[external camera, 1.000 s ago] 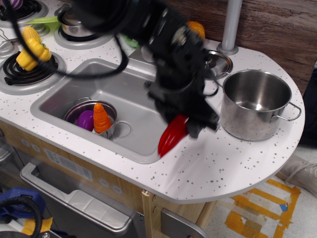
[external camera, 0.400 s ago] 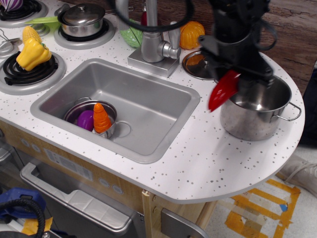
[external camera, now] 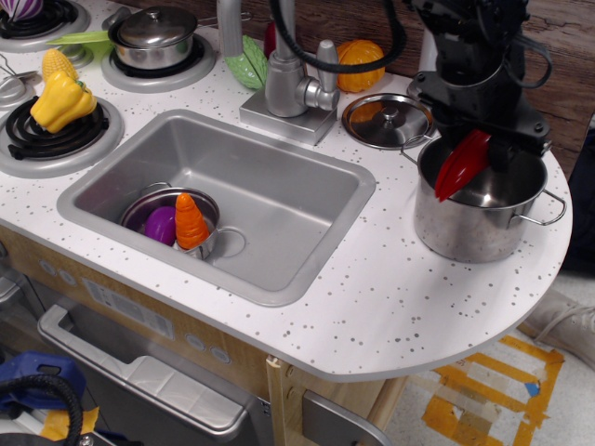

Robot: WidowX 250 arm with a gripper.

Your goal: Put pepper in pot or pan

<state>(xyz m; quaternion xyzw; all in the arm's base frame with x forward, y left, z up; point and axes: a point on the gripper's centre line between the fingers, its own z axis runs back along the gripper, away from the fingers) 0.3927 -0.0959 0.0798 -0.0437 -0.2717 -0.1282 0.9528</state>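
The glossy red chili pepper [external camera: 462,164] hangs point-down from my black gripper [external camera: 483,139], which is shut on its upper end. The pepper's tip is over the left inner rim of the large shiny steel pot [external camera: 479,218], which stands on the right end of the speckled counter with loop handles at its sides. The pepper's green stem is hidden by the fingers. The pot looks empty inside.
A steel lid [external camera: 387,120] lies left of the pot. The sink [external camera: 279,223] holds a small steel pot [external camera: 209,246] with a carrot and a purple toy. A faucet [external camera: 290,84], a lidded pot [external camera: 153,37], a yellow bell pepper [external camera: 60,100] and corn stand further left.
My gripper carried the red pepper from the sink's right edge up and to the right, and it is now over the large pot's rim.
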